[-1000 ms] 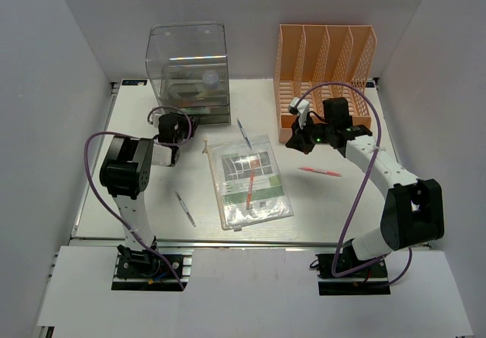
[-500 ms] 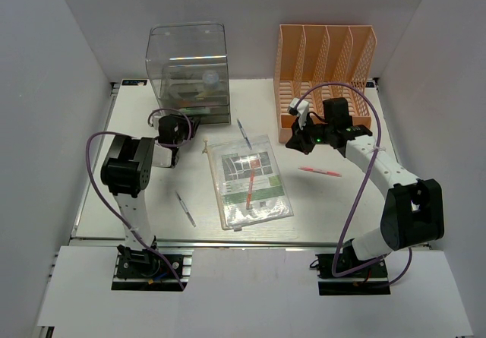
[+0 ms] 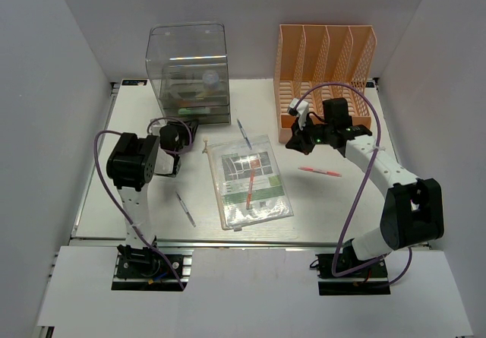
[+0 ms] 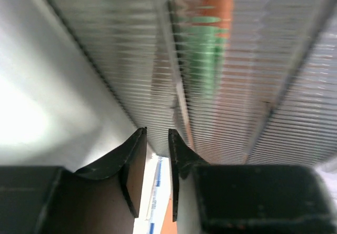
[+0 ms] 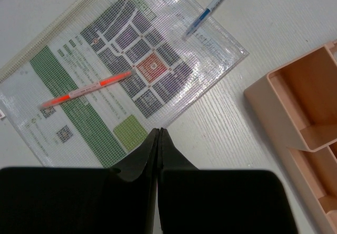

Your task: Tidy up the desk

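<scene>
The left gripper point(image 4: 156, 134) has its 2 dark fingers parted by a narrow slot, with nothing seen between them. Its tips sit right up against the ribbed clear front of the drawer box point(image 3: 188, 64); whether they touch it cannot be told. The right gripper point(image 5: 159, 131) is clenched, its 2 fingers pressed flat together on nothing, hanging above the desk point(image 3: 342, 201).

The desk is a white, faintly ribbed rectangle that fills the middle of the top view. On it, at 11 o'clock, stands the drawer box, clear hard plastic with rounded top corners. At 1 o'clock stands the orange file rack point(image 3: 326, 57), 4 slots with perforated walls, close behind the right gripper.

In the centre lies a clear mesh sleeve point(image 3: 250, 180), flat, holding a printed sheet with green and grey blocks. An orange marker point(image 3: 249, 190) lies across the sleeve. A blue pen point(image 5: 213, 8) lies at the sleeve's 12 o'clock, its tip over the sleeve's edge. A red pen point(image 3: 320, 172) lies at the sleeve's 3 o'clock, and a grey pen point(image 3: 185, 209) at its 8 o'clock, both apart from it.
</scene>
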